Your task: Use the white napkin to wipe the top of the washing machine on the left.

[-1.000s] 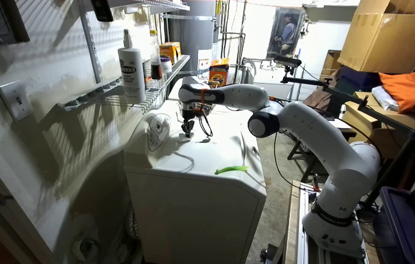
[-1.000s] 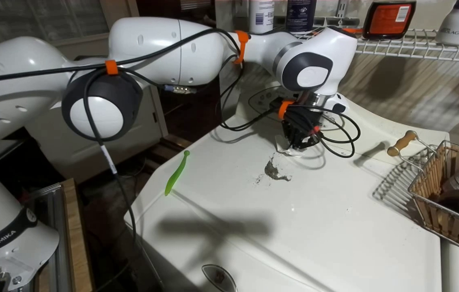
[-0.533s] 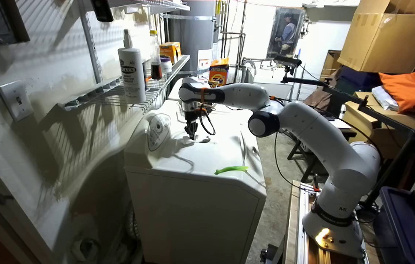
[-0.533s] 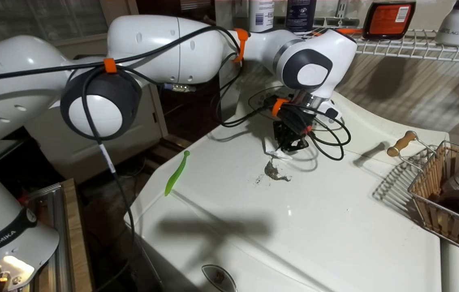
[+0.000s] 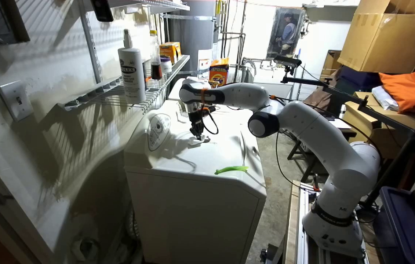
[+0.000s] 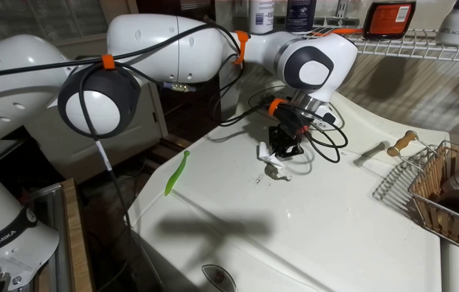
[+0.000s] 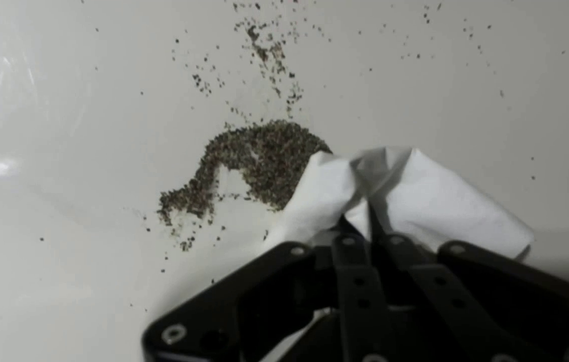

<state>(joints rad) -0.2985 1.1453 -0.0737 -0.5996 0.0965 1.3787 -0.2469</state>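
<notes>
The white napkin (image 7: 445, 206) is crumpled and pinched between the fingertips of my gripper (image 7: 364, 223) in the wrist view. The napkin's left part touches and partly covers the edge of a dark, grainy pile of debris (image 7: 274, 146). In both exterior views the gripper (image 5: 199, 137) (image 6: 284, 153) points down, slightly tilted, at the white washing machine's top (image 5: 214, 156) (image 6: 335, 219). The napkin (image 5: 193, 141) (image 6: 268, 155) lies against that surface beside the debris (image 6: 273, 172). The fingers hide part of the napkin.
A green strip (image 5: 231, 169) (image 6: 176, 173) lies near the machine's edge. A wire basket with bottles (image 6: 436, 207) stands on the far side. A control panel (image 5: 159, 132) rises behind the gripper. A wire shelf (image 5: 156, 93) with bottles hangs above.
My gripper has slid the napkin across the machine's top toward the debris, away from the control panel, and tilted a little. The napkin now reaches the edge of the pile.
</notes>
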